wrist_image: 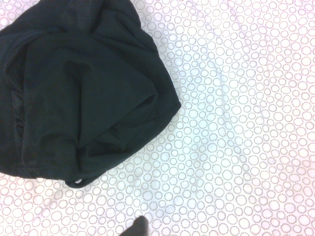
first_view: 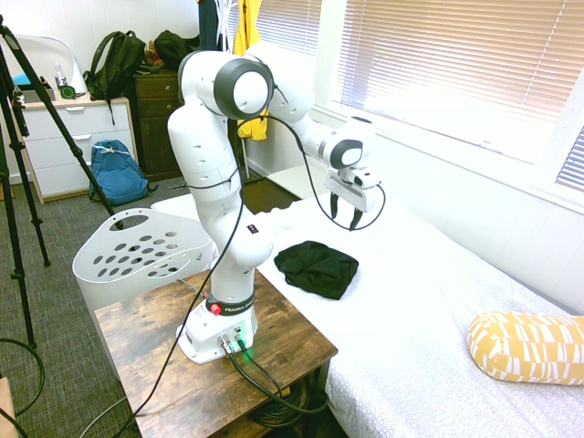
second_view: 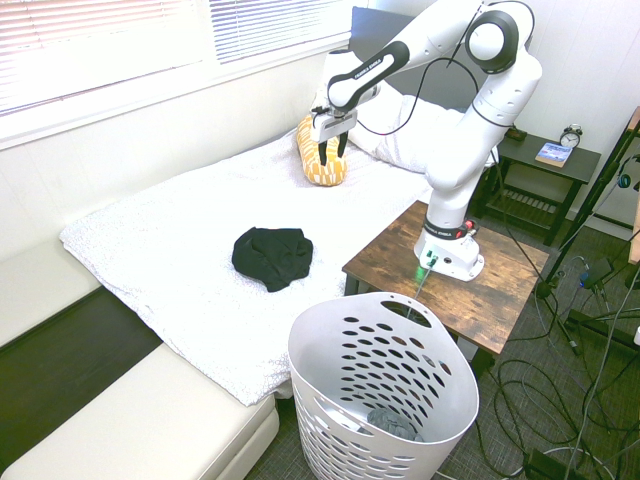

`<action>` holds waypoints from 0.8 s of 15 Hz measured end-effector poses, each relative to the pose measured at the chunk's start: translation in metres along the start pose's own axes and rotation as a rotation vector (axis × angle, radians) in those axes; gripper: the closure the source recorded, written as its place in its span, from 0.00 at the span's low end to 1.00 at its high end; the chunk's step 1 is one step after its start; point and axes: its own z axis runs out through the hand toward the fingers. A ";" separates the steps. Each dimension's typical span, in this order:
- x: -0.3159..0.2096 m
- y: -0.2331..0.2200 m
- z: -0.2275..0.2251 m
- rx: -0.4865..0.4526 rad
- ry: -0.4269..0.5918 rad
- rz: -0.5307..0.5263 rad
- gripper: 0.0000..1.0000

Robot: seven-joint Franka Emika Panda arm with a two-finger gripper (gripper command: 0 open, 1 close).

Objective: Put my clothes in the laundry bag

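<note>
In the first exterior view a bed (first_view: 438, 310) with a white textured cover runs beneath a window with closed blinds (first_view: 456, 64). The black garment (first_view: 317, 267), soft and crumpled into a rough mound, lies near the bed's edge closest to a dark wooden side table (first_view: 155, 338). The gripper (first_view: 345, 212) hangs well above the cover, pointing down, its fingers spread and holding nothing. The white plastic laundry basket (first_view: 137, 248) with oval holes stands on grey carpet just beside the table. A yellow patterned pillow (first_view: 527, 345) rests toward the bed's near right end.

In the second exterior view the garment (second_view: 273, 256) sits mid-cover near the table-side edge, the basket (second_view: 385, 392) on the floor past the bed's corner, the gripper (second_view: 331, 152) released above the bedding.

The wrist view shows the garment (wrist_image: 78, 93), matte and folded, on cloth printed with small circles
</note>
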 end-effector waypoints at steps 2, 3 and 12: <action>0.001 -0.003 0.000 -0.003 0.009 -0.008 0.00; 0.003 -0.012 -0.001 -0.003 0.036 -0.021 0.00; -0.030 -0.167 0.159 -0.058 0.205 -0.148 0.00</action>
